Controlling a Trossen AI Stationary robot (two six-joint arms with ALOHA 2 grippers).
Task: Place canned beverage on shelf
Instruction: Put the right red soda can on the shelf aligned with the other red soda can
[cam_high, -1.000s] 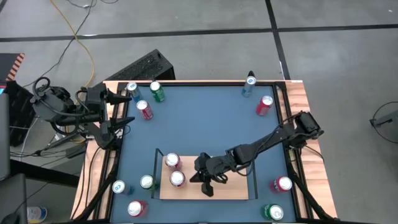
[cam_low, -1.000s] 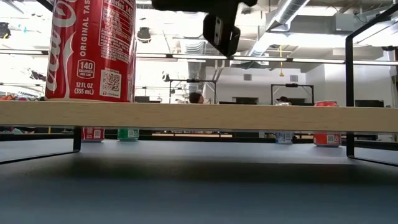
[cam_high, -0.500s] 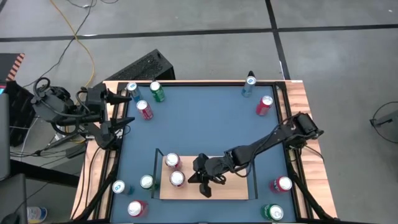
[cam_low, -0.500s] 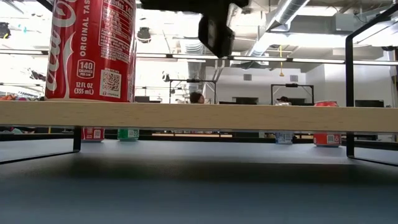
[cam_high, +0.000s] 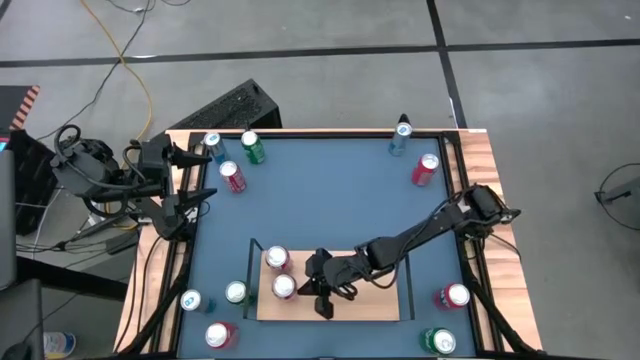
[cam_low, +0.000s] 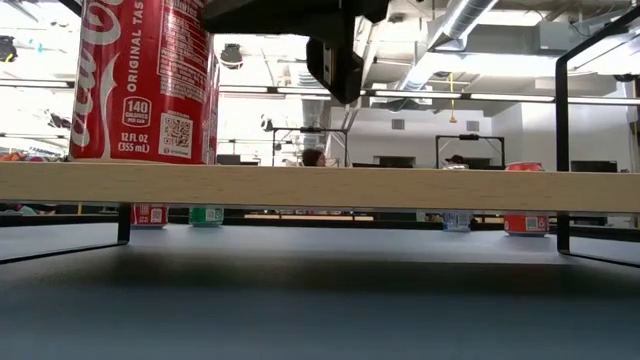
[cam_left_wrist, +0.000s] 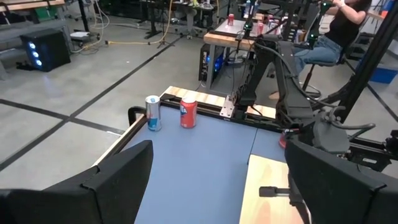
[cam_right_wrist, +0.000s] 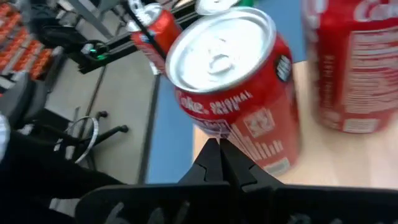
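Observation:
The shelf (cam_high: 375, 300) is a light-wood board with black end rails, near the table's front edge; its front edge shows in the low view (cam_low: 400, 187). Two red cola cans stand upright on its left part, one farther back (cam_high: 277, 259) and one nearer the front (cam_high: 284, 287), (cam_low: 145, 80). My right gripper (cam_high: 321, 297) is shut, just right of the nearer can (cam_right_wrist: 230, 93), above the board. My left gripper (cam_left_wrist: 214, 180) is open and empty at the table's far left edge. My right gripper's shut fingertips (cam_right_wrist: 219, 152) stand right at the right side of the nearer can (cam_right_wrist: 249, 143), coming level from the table's right. I cannot tell whether they touch it. The can stands upright on the board.
Blue (cam_high: 211, 146), green (cam_high: 253, 148) and red (cam_high: 232, 177) cans stand far left. A blue can (cam_high: 400, 138) and a red can (cam_high: 425, 168) stand far right. Three cans stand near left (cam_high: 218, 335), and red (cam_high: 455, 296) and green (cam_high: 438, 342) cans near right.
My right gripper has moved toward the table's left edge over the shelf, closing in on the nearer red can. It has stayed shut.

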